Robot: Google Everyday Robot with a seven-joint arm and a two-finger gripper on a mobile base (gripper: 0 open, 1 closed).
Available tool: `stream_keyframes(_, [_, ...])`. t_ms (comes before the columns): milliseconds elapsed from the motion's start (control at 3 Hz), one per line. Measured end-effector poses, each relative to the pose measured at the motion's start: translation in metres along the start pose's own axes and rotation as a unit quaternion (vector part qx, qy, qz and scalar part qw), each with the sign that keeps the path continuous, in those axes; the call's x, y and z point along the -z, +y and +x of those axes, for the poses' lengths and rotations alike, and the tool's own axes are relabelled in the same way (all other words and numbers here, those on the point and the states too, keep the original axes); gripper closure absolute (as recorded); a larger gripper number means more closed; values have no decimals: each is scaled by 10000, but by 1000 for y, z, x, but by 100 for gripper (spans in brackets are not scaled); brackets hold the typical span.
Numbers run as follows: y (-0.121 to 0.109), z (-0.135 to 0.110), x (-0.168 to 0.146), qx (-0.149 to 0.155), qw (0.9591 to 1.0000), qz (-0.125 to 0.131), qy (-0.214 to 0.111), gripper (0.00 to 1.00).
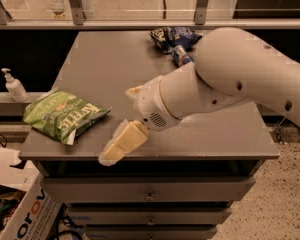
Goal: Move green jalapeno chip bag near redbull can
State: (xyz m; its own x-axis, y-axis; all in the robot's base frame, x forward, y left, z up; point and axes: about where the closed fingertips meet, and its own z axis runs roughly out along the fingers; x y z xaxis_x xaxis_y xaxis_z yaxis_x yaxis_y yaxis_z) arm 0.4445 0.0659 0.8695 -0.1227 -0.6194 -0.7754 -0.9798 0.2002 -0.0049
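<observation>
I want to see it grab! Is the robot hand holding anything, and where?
Nothing. The gripper hangs empty beside the green jalapeno chip bag, not touching it.

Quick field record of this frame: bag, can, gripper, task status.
green jalapeno chip bag: lying flat, front-left corner of the table
redbull can: back of table, just in front of the dark blue chip bag, partly behind the arm
gripper: over the table's front edge, right of the green bag, seemingly apart from it
bag held: no
bag near can: not yet
</observation>
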Motion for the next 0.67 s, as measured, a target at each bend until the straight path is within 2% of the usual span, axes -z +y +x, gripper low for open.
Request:
stream_keyframes(333, [-11, 7, -18, -98, 9992, 87, -369, 0])
stream_keyframes(667, [-24, -3, -39, -72, 9976, 186, -670, 0])
